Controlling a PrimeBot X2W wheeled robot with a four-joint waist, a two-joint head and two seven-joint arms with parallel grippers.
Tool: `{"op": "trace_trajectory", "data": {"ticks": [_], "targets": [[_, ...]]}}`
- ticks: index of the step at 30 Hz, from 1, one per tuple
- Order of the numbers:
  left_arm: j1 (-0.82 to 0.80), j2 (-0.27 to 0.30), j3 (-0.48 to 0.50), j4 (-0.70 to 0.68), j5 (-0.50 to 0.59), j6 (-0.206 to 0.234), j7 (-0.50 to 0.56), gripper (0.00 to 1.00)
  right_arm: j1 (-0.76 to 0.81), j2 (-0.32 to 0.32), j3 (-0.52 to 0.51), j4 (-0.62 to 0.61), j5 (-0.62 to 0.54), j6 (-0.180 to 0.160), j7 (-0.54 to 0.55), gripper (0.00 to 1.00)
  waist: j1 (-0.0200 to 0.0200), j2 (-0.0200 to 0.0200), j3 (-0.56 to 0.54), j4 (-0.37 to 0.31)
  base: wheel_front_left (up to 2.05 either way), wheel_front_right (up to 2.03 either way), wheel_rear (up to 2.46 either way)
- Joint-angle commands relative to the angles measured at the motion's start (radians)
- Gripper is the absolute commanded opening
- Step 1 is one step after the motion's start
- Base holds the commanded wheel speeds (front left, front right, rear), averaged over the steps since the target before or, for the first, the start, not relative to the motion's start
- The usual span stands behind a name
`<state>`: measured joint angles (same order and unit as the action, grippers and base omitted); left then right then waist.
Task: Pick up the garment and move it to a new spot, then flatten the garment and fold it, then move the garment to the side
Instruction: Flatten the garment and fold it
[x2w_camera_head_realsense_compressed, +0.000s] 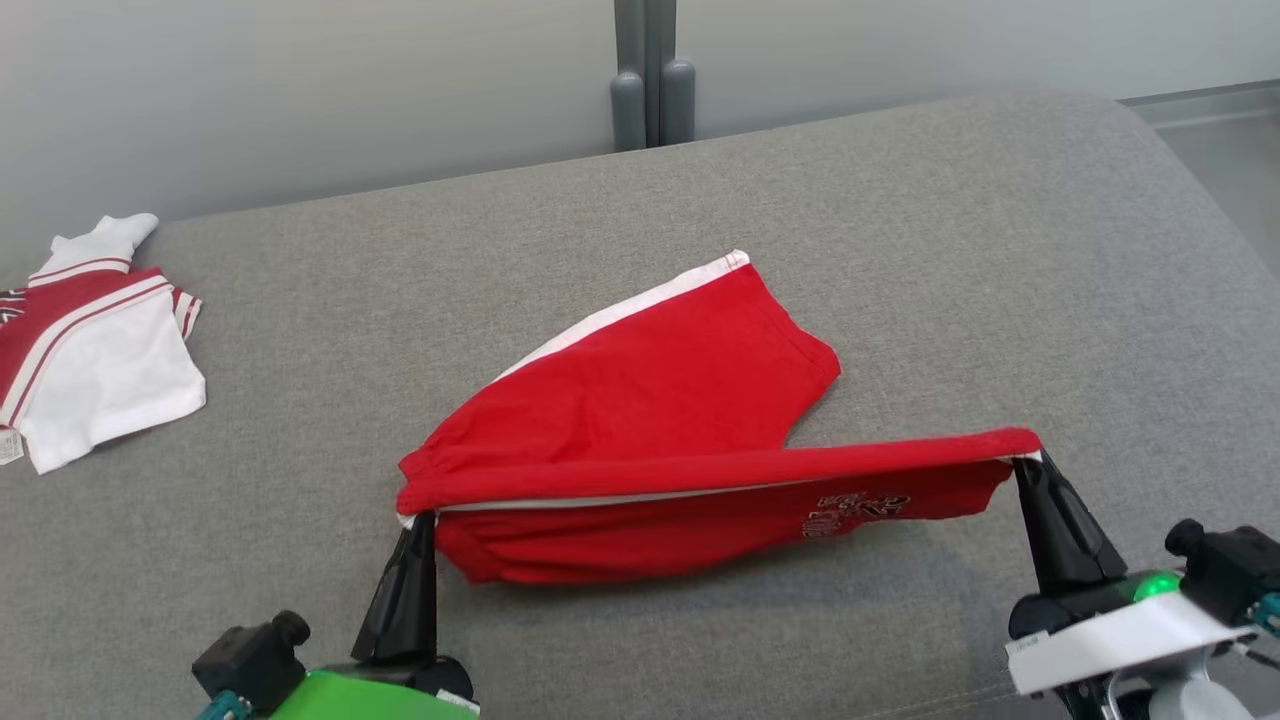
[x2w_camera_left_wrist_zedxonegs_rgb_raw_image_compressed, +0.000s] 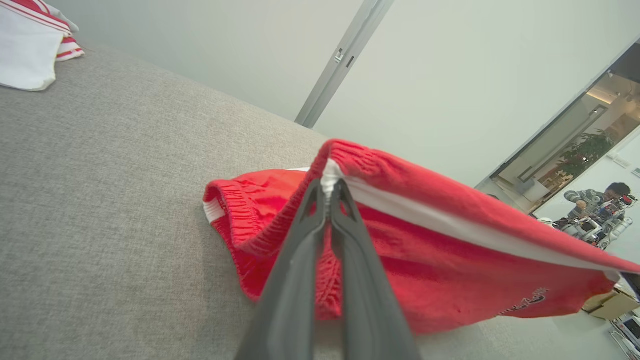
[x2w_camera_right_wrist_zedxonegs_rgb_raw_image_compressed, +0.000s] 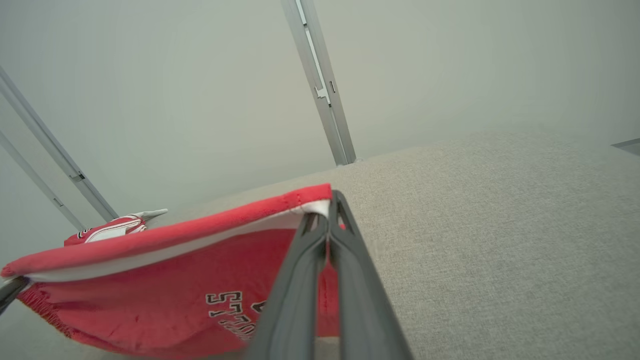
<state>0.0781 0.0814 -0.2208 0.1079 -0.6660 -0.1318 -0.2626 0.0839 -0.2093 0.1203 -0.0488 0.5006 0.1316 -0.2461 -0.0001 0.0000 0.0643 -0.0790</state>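
1. The red shorts (x2w_camera_head_realsense_compressed: 650, 400) are roughly mid-cushion, a bit toward the near edge. One leg lies flat and points to the far right, with a white stripe (x2w_camera_head_realsense_compressed: 620, 310) running along its far-left side.
2. The near long edge is lifted off the cushion and pulled into a pretty straight line from left to right. The fabric under it hangs down, and there's some printed lettering (x2w_camera_head_realsense_compressed: 855, 510) near the right end.
3. The left gripper (x2w_camera_head_realsense_compressed: 418, 520) is clamped tight on the elastic waistband corner, with its fingers pinched together over the white trim.
4. The right gripper (x2w_camera_head_realsense_compressed: 1022, 462) is clenched on the other end of that same edge, right at the hem corner.
5. All of this sits on a grey fabric cushion (x2w_camera_head_realsense_compressed: 900, 250).
6. Over on the far left, well apart from the shorts, a red-and-white shirt (x2w_camera_head_realsense_compressed: 90, 340) lies mostly flat.
7. Behind the cushion, a grey post (x2w_camera_head_realsense_compressed: 652, 80) stands against a pale wall.
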Motion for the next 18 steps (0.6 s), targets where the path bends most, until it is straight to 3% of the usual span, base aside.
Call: {"op": "trace_trajectory", "data": {"ticks": [1,10,18], "targets": [[-0.027,0.001,0.007,0.011,0.007,0.003,-0.003,0.00,-0.027,-0.009,0.000,0.010,0.011,-0.002,0.003,0.00,0.0001,0.0000,0.007,0.010,0.00,0.00,0.00],[-0.233,-0.028,-0.032,0.207,-0.043,0.036,-0.002,0.00,-0.284,-0.096,0.059,0.176,0.033,-0.002,0.071,0.00,0.0001,0.0000,0.089,0.088,0.00,0.00,0.00],[-0.422,-0.029,-0.107,0.316,-0.125,0.112,-0.002,0.00,-0.554,-0.157,0.172,0.359,0.090,-0.002,0.117,0.00,0.0001,0.0000,0.189,0.155,0.00,0.00,0.00]]}}
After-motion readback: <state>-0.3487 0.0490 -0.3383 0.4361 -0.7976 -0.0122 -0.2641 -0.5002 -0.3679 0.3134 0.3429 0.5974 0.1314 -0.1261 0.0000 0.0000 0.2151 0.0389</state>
